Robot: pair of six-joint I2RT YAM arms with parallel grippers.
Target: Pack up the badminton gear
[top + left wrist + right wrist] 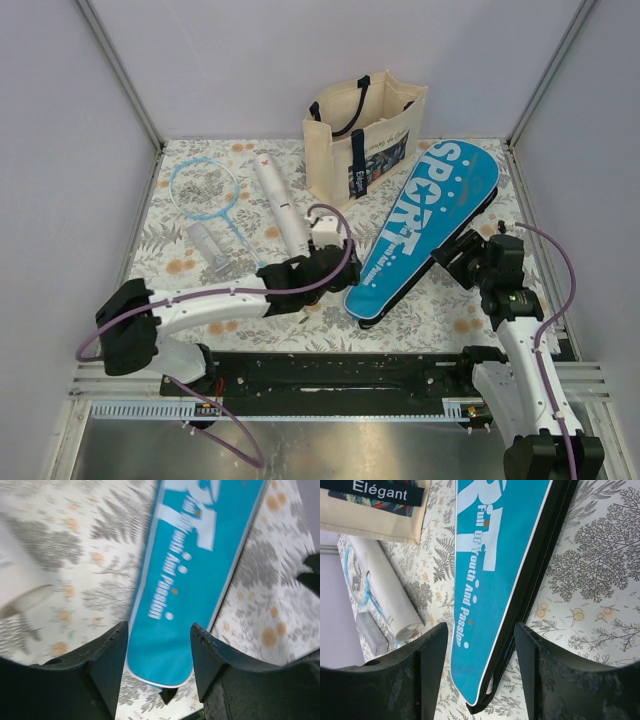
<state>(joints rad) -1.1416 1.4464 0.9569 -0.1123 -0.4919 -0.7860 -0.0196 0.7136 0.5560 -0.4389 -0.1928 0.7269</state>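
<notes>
Two grippers, both open and holding nothing; the left gripper point(157, 630) is hovering over the narrow end of the case point(425, 215), and the right gripper point(480, 630) is hanging over the same end, by its black side edge.

Risks, as I'm judging them:
- both arms are crowding one end of the case; closing in together is risking finger-to-finger contact
- the case is lying flat and looks thin; a pinch from above may be catching only the top layer, or sliding off; can't tell whether the zip is open
- the cloth point(170, 265) may be dragging and bunching if the case gets pushed rather than lifted
- the purple cable point(335, 215) is looping up off the left wrist; a snag is possible
- the tube point(280, 205) is lying just beside the left wrist; it's round, so a nudge could be sending it rolling
- the rackets point(203, 186) are lying flat, well apart from the case on the far left; only one hoop is showing clearly, so they may be stacked; thin frames are hard to get fingers under
- the tote bag point(360, 130) is standing just beside the wide end; shoving the case back could be tipping it

Surface: floral cloth, grey ferns and orange blooms, lying flat; a black rail point(330, 370) is running along the near edge.

Room: plain pale walls point(300, 60) are closing in three sides, with metal strips at the corners.
</notes>
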